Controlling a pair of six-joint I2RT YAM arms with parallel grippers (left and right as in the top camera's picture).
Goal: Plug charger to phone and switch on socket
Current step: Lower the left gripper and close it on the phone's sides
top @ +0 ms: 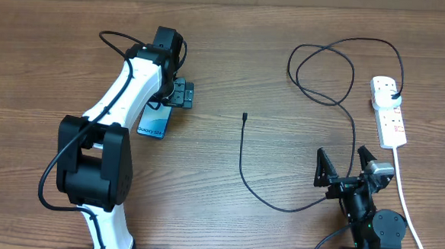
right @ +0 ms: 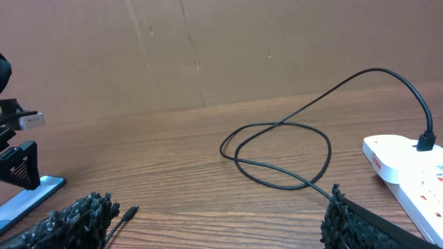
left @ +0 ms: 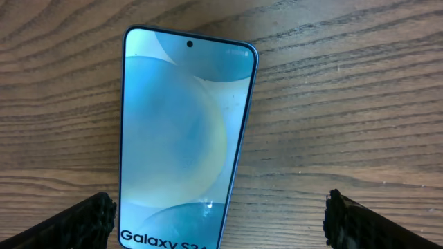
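Observation:
The phone (top: 152,125) lies flat on the table, screen up, showing "Galaxy S24". My left gripper (top: 180,94) hovers open over its far end. In the left wrist view the phone (left: 180,131) lies between the open fingers (left: 218,225), closer to the left one. The charger cable (top: 241,156) lies loose, its connector tip (top: 245,116) on bare wood at mid-table, apart from the phone. Its plug (top: 393,94) sits in the white socket strip (top: 389,118) at the right. My right gripper (top: 345,165) is open and empty near the front. The tip (right: 129,211) lies well away from its left finger.
The cable makes a big loop (top: 321,69) at the back right, which also shows in the right wrist view (right: 277,185). The strip's thick white cord (top: 406,204) runs to the front edge beside the right arm. A cardboard wall (right: 208,48) stands behind the table.

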